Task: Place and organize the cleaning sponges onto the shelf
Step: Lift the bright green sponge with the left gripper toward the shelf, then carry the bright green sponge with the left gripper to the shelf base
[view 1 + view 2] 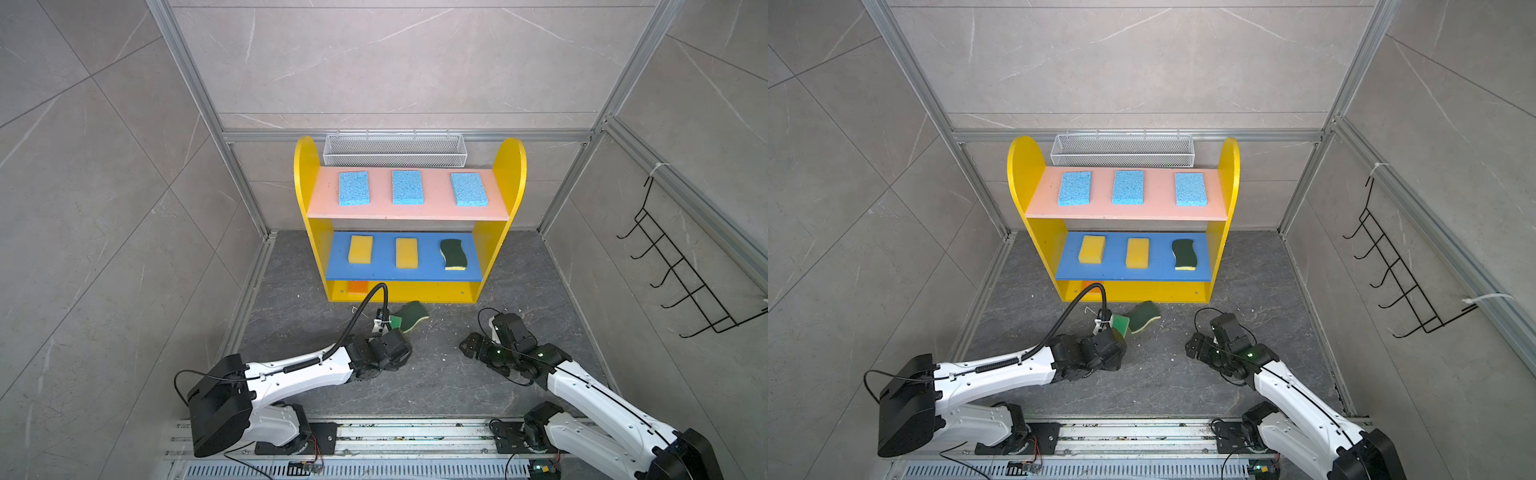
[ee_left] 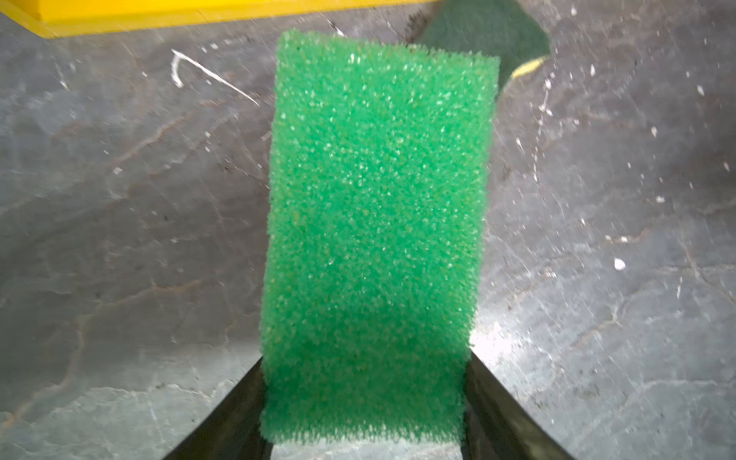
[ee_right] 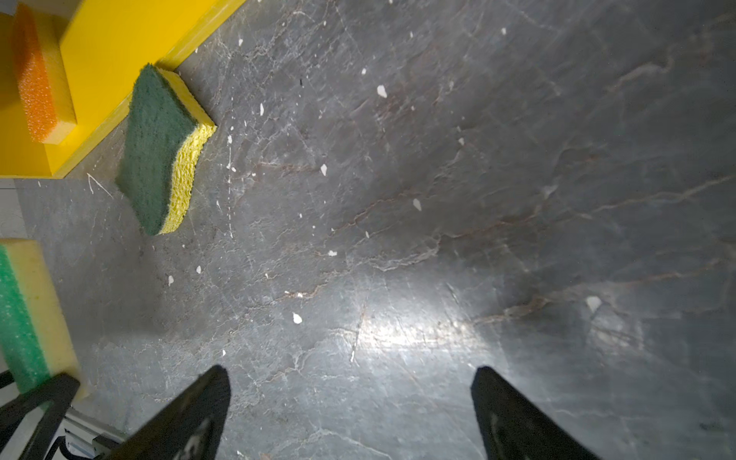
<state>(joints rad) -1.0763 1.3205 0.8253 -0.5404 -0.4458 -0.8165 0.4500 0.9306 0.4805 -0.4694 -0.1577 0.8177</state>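
My left gripper (image 1: pixel 393 327) (image 2: pixel 364 376) is shut on the bright green sponge (image 1: pixel 396 321) (image 2: pixel 378 223), held just above the floor in front of the shelf (image 1: pixel 305 174). A dark-green wavy sponge (image 1: pixel 414 312) (image 3: pixel 155 151) lies tilted on the floor against the shelf's front edge, right behind the held one. The pink board carries three light blue sponges (image 1: pixel 407 187). On the blue board lie two yellow sponges (image 1: pixel 360 249) and a dark-green one (image 1: pixel 453 253). An orange sponge (image 1: pixel 357 286) (image 3: pixel 36 91) sits on the bottom tier. My right gripper (image 1: pixel 468 345) (image 3: pixel 350 382) hovers open and empty over bare floor.
A white wire-mesh basket (image 1: pixel 392 149) hangs behind the shelf top. A black wire hook rack (image 1: pixel 681 266) is on the right wall. Aluminium rails (image 1: pixel 374 436) run along the front under both arm bases. White crumbs dot the dark floor (image 1: pixel 436 374).
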